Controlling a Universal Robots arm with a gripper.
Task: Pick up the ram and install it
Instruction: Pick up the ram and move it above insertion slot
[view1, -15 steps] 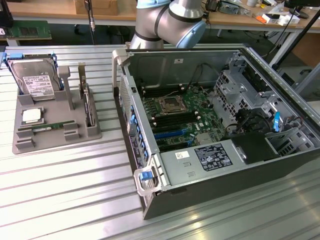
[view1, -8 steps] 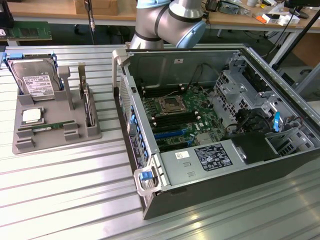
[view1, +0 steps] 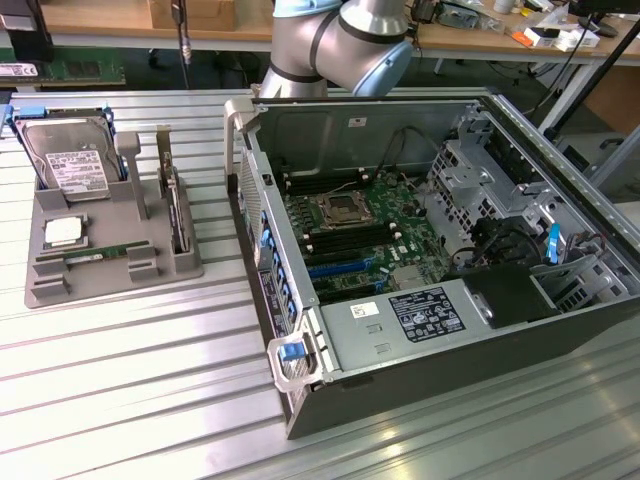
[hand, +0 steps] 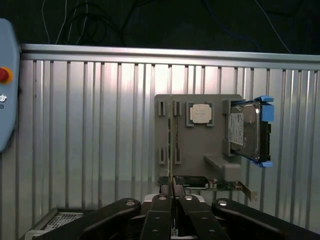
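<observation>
The ribbed metal table (view1: 130, 400) carries an open computer case (view1: 400, 375) that fills the half on the exterior view's right. The arm (view1: 340, 40) rises at the table's far edge behind the case, its silver and pale-blue joints bent over the case's back wall. Near the table's edge on the exterior view's left lies a grey holder tray (view1: 100, 288). A hard drive (view1: 70, 160) leans in the tray's far end, with a square processor chip (view1: 62, 232) in front of it. The ram (view1: 97, 256) lies flat in a slot along the tray's near edge. In the wrist view the gripper (hand: 173, 199) hangs above the table, well apart from the ram (hand: 176, 135) in the tray, its fingers (hand: 160, 215) pressed together on another ram stick.
</observation>
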